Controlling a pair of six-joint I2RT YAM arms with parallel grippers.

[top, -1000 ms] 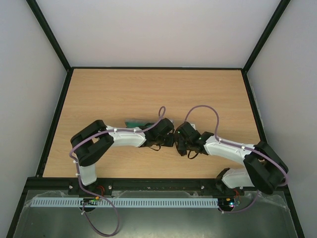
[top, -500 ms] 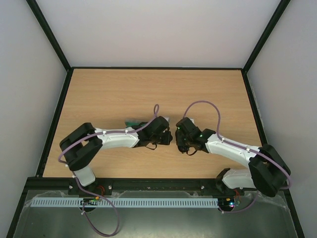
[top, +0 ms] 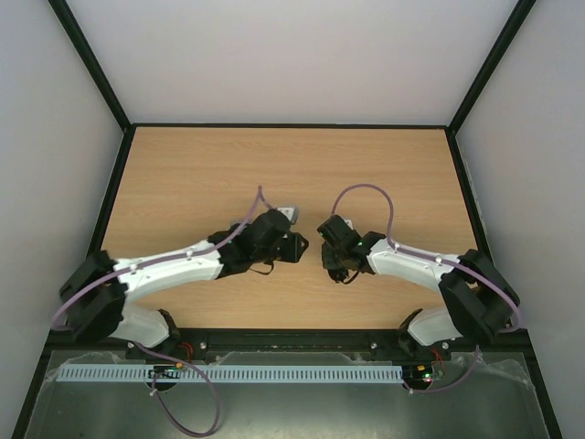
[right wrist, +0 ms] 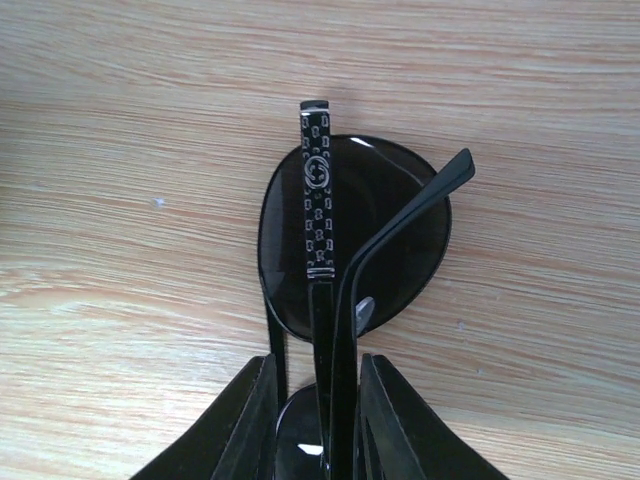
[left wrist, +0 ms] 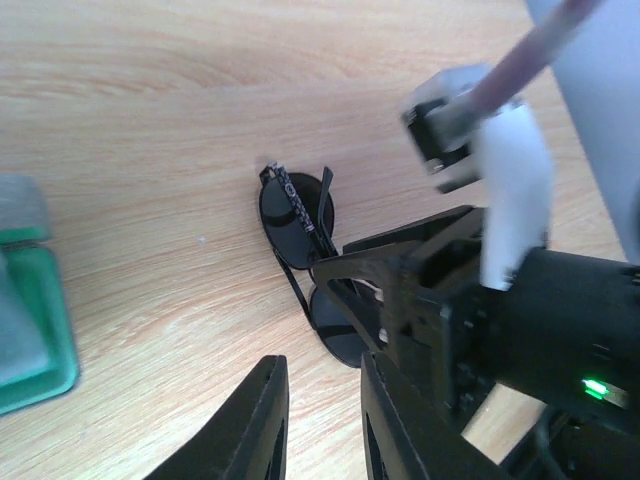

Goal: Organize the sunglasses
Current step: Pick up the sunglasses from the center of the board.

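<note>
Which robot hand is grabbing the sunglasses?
The right hand: its fingers straddle the folded sunglasses on the table. The left hand hangs beside them with nothing between its fingers.

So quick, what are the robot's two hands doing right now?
Left gripper: open, holding nothing, near the sunglasses.
Right gripper: jaws on either side of the folded sunglasses' arms; a firm grip cannot be told.

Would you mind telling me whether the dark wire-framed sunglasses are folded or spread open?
Folded: the dark wire-framed sunglasses lie on the wooden table with both slim temple arms crossing over the lenses, between the right gripper's jaws.
</note>
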